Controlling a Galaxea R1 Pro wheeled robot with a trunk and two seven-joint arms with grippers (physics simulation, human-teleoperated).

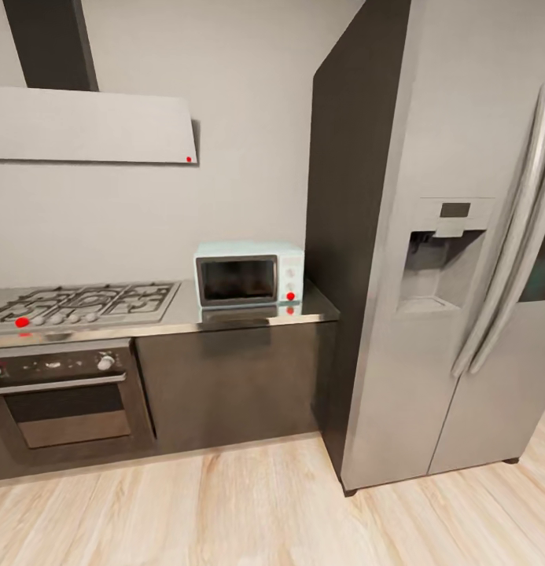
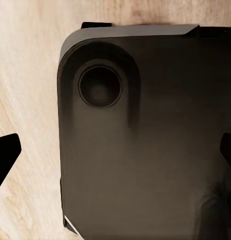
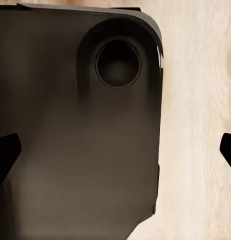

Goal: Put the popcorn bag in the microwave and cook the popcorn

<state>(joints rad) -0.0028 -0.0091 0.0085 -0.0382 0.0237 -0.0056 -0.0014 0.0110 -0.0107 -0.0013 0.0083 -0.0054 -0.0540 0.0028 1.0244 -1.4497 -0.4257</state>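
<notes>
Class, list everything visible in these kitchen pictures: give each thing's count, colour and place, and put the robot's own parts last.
microwave: one, pale blue, on the countertop's right end, door shut
countertop: one, grey metal, over dark cabinets
gas hob: one, steel, left on countertop
built-in oven: one, black door, below hob
extractor hood: one, grey, on the wall above hob
fridge: one, silver, right of the counter
floor: light wood
robot base: dark, under both wrist cameras
left gripper: dark fingertips apart
right gripper: dark fingertips apart
</notes>
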